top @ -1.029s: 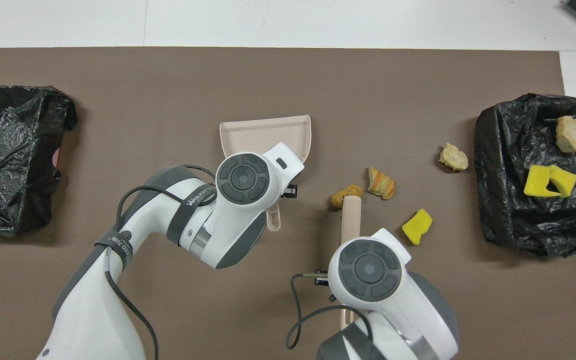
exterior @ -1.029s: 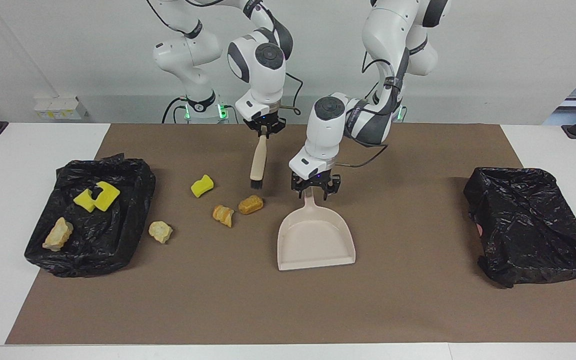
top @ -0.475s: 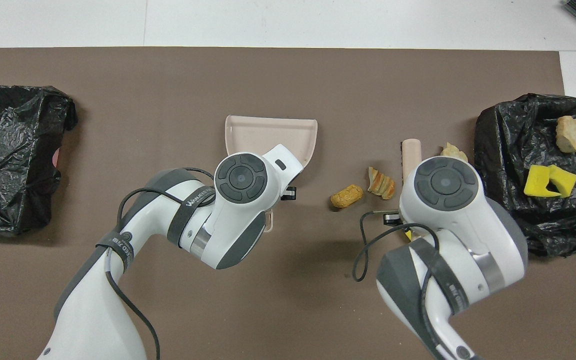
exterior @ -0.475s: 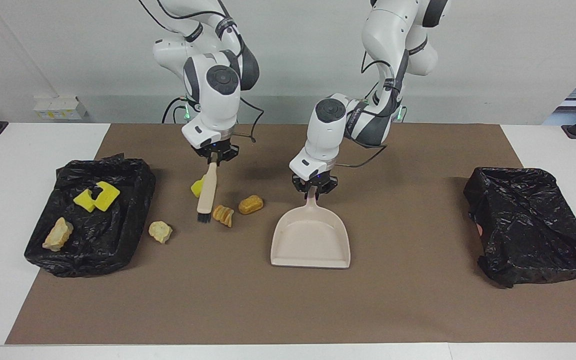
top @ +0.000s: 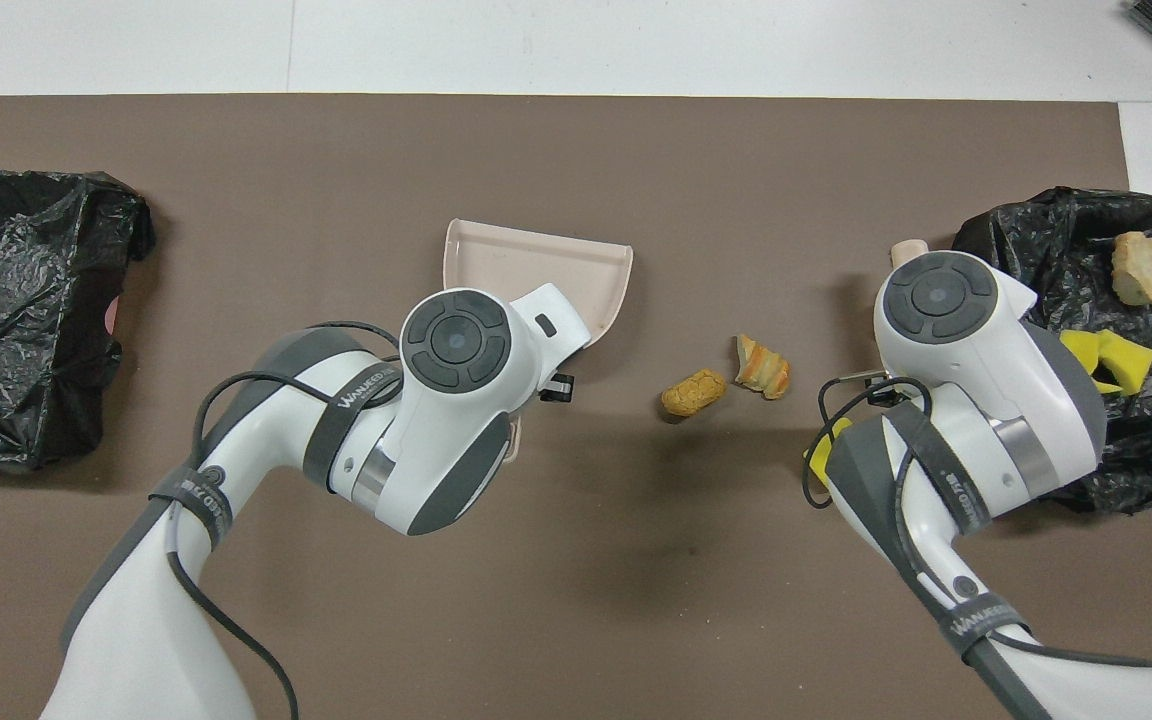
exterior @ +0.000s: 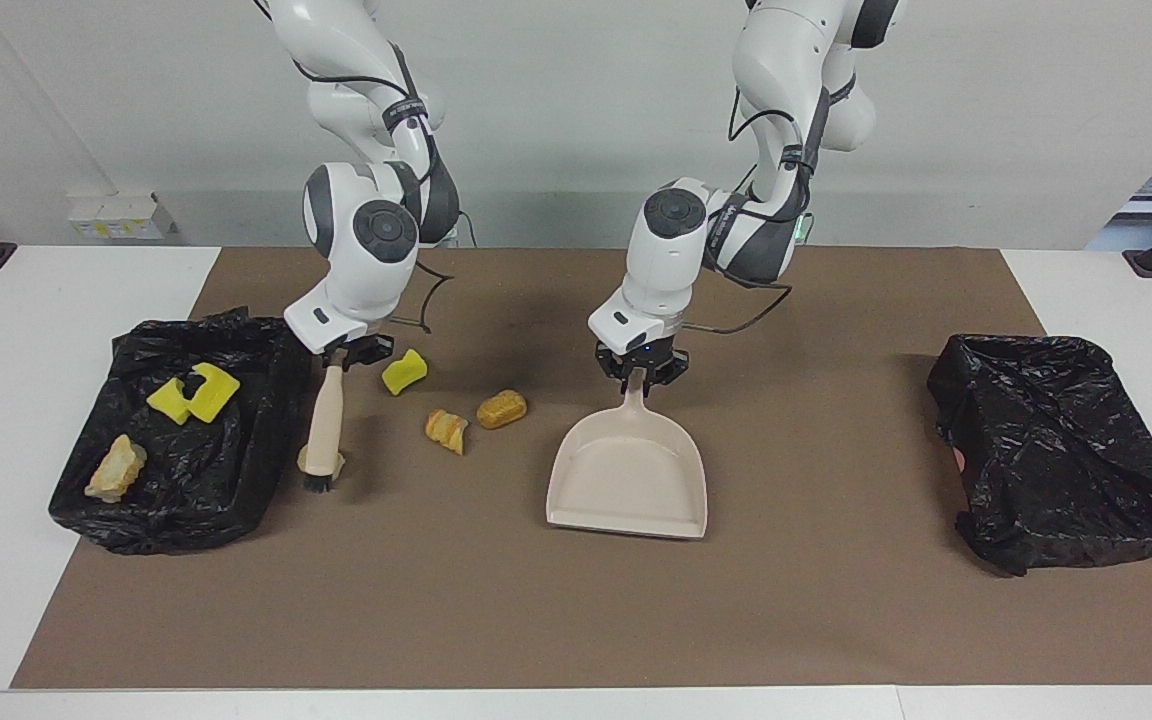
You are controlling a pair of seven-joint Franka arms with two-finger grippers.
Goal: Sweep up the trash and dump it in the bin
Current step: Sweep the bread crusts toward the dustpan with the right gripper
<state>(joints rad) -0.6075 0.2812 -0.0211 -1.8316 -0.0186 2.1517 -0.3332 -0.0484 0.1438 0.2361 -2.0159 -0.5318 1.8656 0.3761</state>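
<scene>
Both arms [exterior: 366,230] had glossy white shells with dark grey joint bands and round grey end caps. Black cables looped outside each wrist. Grey lettering ran along the forearm bands.

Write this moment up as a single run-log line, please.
right gripper: shut on brush, bristles at pale scrap beside bin | left gripper: shut on dustpan, on mat | loose trash: four scraps

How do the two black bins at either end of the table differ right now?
The bin at the right arm's end lies open and holds yellow sponge chunks and a bread piece; the bin at the left arm's end shows only crumpled plastic, no trash. The brush hangs beside the first; nothing is near the second. Both are black plastic.
</scene>
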